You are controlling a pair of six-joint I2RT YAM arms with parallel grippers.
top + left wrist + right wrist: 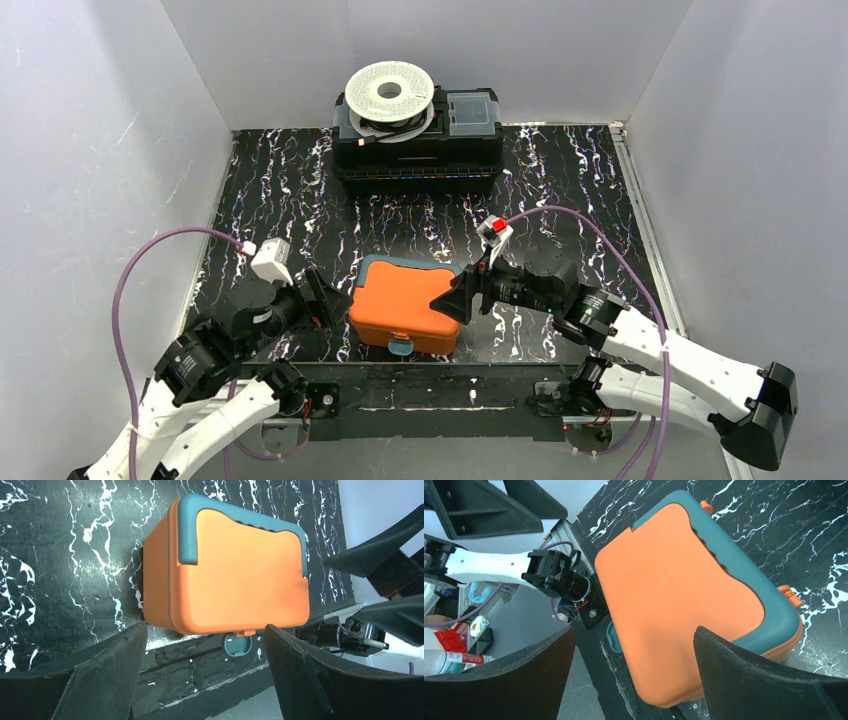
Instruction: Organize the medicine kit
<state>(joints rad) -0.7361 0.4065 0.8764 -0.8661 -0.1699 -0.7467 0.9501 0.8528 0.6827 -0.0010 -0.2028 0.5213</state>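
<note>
Orange medicine kit lies shut between 2 spread-open claws, left gripper and right gripper, neither gripping.

The medicine kit is smooth moulded plastic, orange with teal-grey trim, and both colours have a soft satin sheen. The worktop is a black sheet veined white like marble, slightly glossy. The fingers of the left pincer and the right pincer are matt black and faintly grainy. The toolbox at the back is hard black plastic, lightly shiny.
</note>
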